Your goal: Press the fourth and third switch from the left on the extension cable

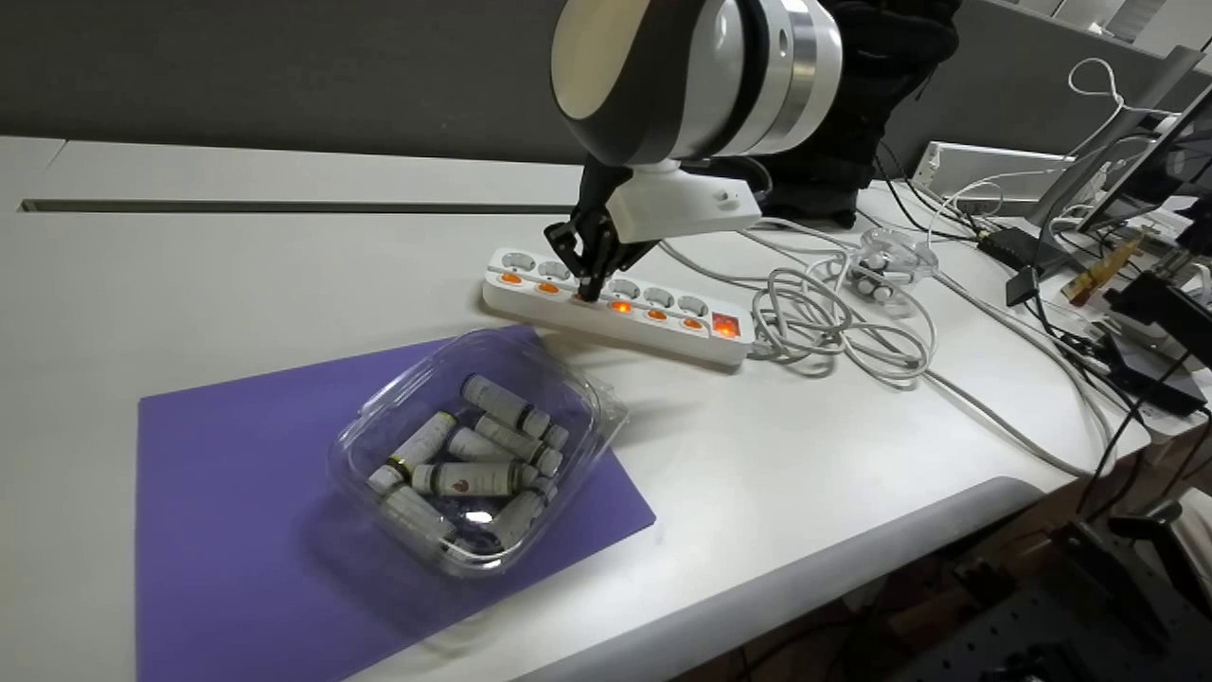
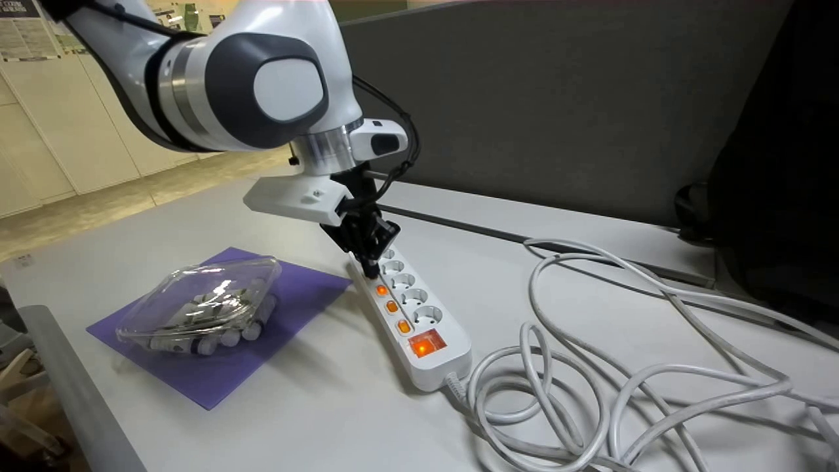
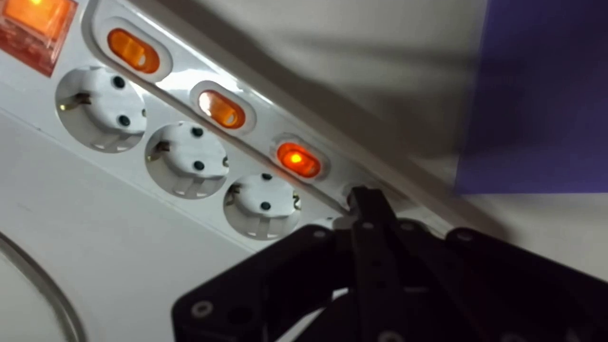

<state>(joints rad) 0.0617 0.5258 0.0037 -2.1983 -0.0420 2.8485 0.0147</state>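
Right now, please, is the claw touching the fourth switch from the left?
Apart: the wrist view shows white casing between the claw and the lit fourth switch.

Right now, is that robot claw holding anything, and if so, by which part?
Nothing is held: the claw is shut and empty, its tip down at the power strip.

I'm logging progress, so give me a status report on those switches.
Pincer shut, tip at third switch; press unconfirmed. Fourth switch lit, uncovered. Plastic tub apart from extension cable, seemingly no obstruction.
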